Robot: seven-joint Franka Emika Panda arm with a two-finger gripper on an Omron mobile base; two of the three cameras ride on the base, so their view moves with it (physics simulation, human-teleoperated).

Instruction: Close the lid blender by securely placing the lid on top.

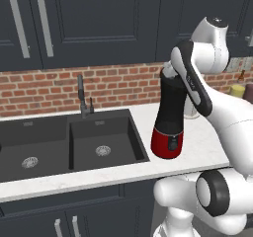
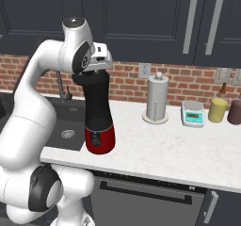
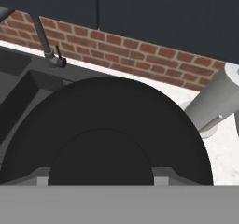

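Observation:
The blender (image 1: pixel 170 117) (image 2: pixel 98 112), a tall black jar on a glossy red base, stands upright on the white counter just right of the sink. My gripper (image 2: pixel 94 72) (image 1: pixel 170 73) is straight above the jar's top, right against it. Close up in the hand view, the lid (image 3: pixel 107 125) is a round black disc with a raised centre. The gripper (image 3: pixel 101 178) is shut on that raised centre, with a grey bit of a finger on either side. In both base views the hand hides the seam between lid and jar rim.
A black double sink (image 1: pixel 74 142) with a faucet (image 1: pixel 81 95) lies left of the blender. To the right stand a paper-towel roll (image 2: pixel 157 98), a white-and-teal scale (image 2: pixel 193 113) and two bottles (image 2: pixel 217 109). Dark cabinets hang above the brick wall.

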